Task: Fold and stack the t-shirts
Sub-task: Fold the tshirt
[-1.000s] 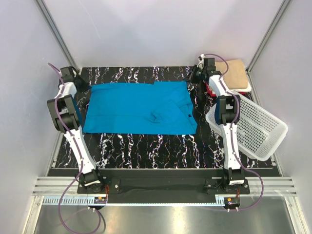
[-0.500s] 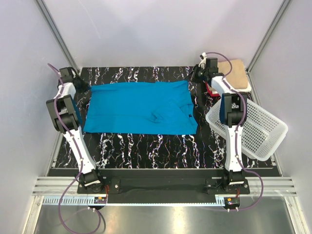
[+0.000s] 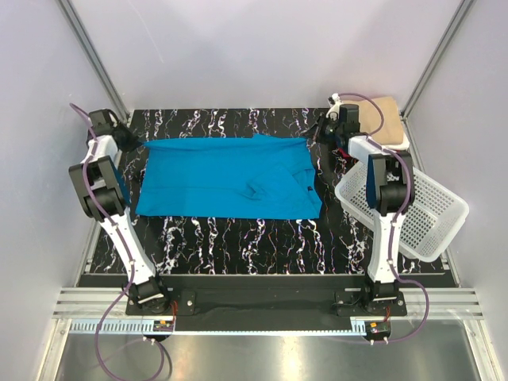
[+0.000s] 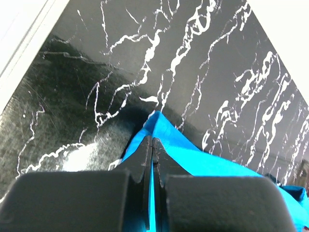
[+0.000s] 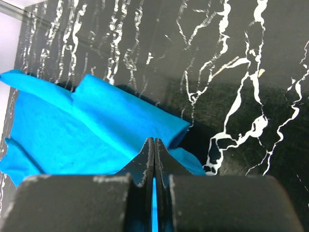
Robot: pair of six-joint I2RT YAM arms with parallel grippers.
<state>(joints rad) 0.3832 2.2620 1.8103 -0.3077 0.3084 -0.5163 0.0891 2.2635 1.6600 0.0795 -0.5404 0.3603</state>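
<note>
Top view: a turquoise t-shirt lies spread flat across the far half of the black marbled table. The left gripper meets its far left corner and the right gripper its far right corner. A tan folded t-shirt sits at the far right corner of the table, just beyond a white perforated basket.

Left wrist view: the 2 fingers of the left gripper are pressed together, pinching a raised point of turquoise cloth above the table.

Right wrist view: the right gripper is likewise clamped on a folded edge of the turquoise t-shirt.
</note>
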